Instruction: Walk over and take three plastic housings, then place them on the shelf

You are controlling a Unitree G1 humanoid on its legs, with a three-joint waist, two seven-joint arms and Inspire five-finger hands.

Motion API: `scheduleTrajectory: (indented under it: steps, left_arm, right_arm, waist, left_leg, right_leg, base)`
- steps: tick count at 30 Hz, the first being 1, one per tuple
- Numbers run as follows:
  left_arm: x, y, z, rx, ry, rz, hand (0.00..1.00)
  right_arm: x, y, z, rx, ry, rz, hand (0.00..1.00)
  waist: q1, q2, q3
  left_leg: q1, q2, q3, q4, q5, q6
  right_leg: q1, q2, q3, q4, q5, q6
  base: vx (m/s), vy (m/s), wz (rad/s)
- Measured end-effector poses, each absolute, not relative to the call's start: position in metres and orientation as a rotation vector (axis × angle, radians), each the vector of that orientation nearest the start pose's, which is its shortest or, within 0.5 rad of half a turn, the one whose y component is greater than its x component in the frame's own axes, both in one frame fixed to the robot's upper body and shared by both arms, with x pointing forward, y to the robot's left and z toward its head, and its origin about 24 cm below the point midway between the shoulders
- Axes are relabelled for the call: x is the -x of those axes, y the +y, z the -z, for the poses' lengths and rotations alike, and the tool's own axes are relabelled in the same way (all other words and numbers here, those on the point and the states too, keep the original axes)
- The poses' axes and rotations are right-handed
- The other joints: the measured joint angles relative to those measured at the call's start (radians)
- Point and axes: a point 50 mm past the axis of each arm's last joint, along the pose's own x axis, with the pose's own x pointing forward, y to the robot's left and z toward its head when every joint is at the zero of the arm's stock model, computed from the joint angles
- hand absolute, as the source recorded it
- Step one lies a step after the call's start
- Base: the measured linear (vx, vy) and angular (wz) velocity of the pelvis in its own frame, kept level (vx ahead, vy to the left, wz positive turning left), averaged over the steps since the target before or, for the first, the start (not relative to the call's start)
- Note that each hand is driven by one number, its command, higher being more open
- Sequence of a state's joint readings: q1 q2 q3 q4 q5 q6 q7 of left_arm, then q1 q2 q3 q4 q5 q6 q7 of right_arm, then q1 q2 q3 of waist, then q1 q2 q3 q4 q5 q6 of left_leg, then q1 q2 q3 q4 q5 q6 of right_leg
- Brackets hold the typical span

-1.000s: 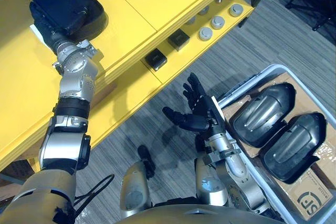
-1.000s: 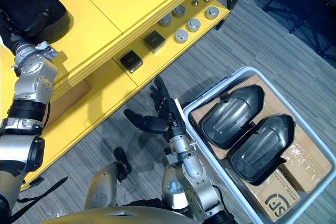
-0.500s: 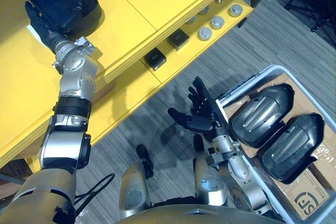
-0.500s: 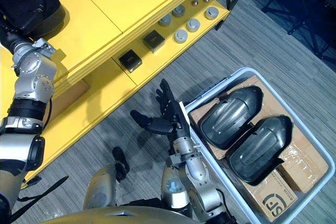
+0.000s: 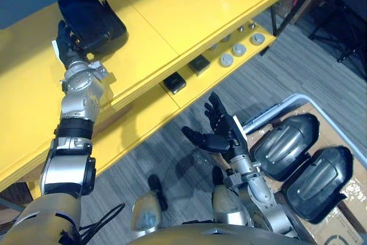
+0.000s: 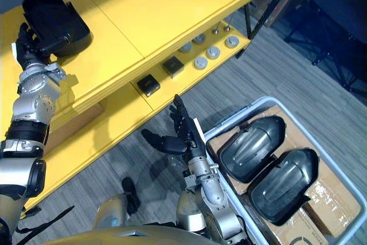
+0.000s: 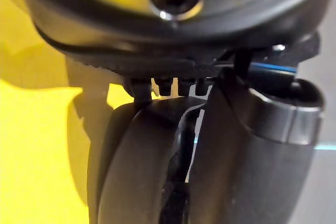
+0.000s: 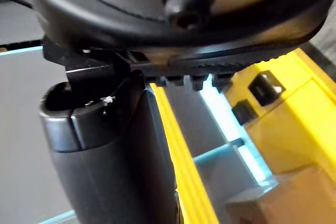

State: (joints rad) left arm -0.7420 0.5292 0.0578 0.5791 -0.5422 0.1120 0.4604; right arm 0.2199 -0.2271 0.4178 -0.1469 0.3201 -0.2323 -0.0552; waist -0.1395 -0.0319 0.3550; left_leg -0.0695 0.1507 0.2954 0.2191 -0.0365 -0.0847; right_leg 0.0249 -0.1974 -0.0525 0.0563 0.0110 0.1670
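The plastic housing (image 5: 94,18) at the left hand on the yellow shelf (image 5: 172,4) — long axis diagonal.

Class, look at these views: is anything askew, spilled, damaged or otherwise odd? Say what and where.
Nothing stands out. One plastic housing sits on the yellow shelf at the left hand; two more housings lie side by side in the grey bin. The right hand is open above the floor.
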Motion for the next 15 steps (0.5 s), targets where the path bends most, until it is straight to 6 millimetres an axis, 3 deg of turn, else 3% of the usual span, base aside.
scheduleTrajectory:
  steps: [4, 8, 15]
  left_arm:
    - [-0.36, 0.283, -0.148, 0.115, -0.02, -0.544, 1.0]
    - [-0.355, 0.289, -0.139, 0.123, 0.0, -0.553, 1.0]
    - [-0.353, 0.295, -0.142, 0.09, -0.017, -0.558, 1.0]
  right_arm:
    - [-0.191, -0.103, -0.029, -0.205, -0.015, -0.294, 1.0]
    - [-0.189, -0.103, -0.025, -0.202, 0.004, -0.297, 1.0]
    - [-0.188, -0.108, -0.016, -0.188, 0.039, -0.278, 1.0]
  waist:
    - [0.002, 0.005, -0.06]
    - [0.003, 0.013, -0.08]
    - [0.027, 0.031, -0.145]
  left_leg:
    - [0.015, 0.001, 0.0, -0.016, 0.0, -0.001]
    - [0.027, 0.001, 0.0, -0.023, 0.002, -0.006]
    - [0.051, -0.003, -0.011, -0.065, 0.024, -0.017]
  right_leg:
    - [0.016, 0.003, -0.005, -0.016, 0.0, 0.0]
    - [0.03, 0.003, -0.008, -0.025, 0.001, -0.002]
    - [0.05, 0.007, -0.025, -0.038, 0.002, -0.006]
  base:
    - [0.0, 0.0, 0.0]
    - [-0.02, 0.002, 0.0]
    - [0.0, -0.006, 0.04]
